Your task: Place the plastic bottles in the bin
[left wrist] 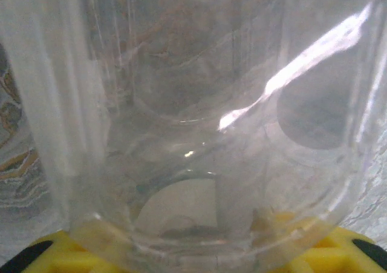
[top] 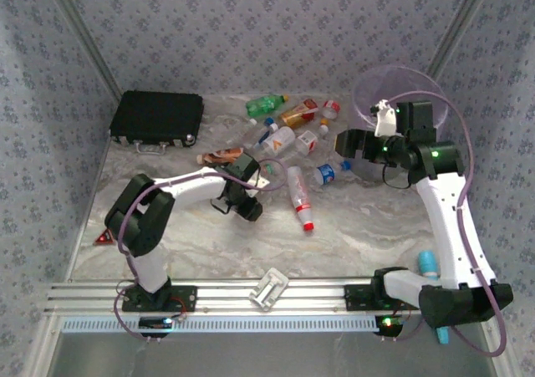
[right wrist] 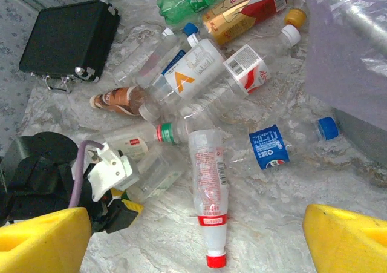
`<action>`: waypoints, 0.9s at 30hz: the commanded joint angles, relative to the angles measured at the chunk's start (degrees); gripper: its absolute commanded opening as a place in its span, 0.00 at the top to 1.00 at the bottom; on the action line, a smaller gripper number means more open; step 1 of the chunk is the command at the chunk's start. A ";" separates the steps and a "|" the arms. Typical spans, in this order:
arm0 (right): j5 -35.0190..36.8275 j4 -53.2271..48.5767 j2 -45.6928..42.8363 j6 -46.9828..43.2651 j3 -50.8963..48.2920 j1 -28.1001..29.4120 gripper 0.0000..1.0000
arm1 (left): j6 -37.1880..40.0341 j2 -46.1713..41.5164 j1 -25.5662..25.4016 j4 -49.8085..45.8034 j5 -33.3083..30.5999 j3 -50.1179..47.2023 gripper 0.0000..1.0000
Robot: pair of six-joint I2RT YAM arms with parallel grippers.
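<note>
Left wrist view shows the left gripper [left wrist: 193, 258] clamped on a clear bottle [left wrist: 199, 103], well apart from the bin [top: 410, 74] it must reach; the right gripper [right wrist: 193, 240] hangs wide and empty beside it.

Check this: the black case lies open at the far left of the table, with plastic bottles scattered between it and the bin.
The black case is shut, not open, as the right wrist view shows. The rest holds: it lies at the far left of the table, plastic bottles scattered between it and the bin.
</note>
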 commanded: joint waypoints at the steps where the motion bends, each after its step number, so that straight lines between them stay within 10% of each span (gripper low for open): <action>1: -1.18 0.58 -1.60 0.76 -0.12 0.66 0.08 | 0.64 0.13 -0.64 -2.81 -0.70 1.66 0.62; 17: -10.42 13.10 -2.18 3.29 -4.11 6.85 0.06 | -4.11 -19.10 -0.40 3.49 -1.12 -3.21 0.74; 27: -6.49 26.36 8.04 9.68 -3.02 21.29 0.09 | -26.66 -34.58 5.24 21.79 5.60 -11.71 0.85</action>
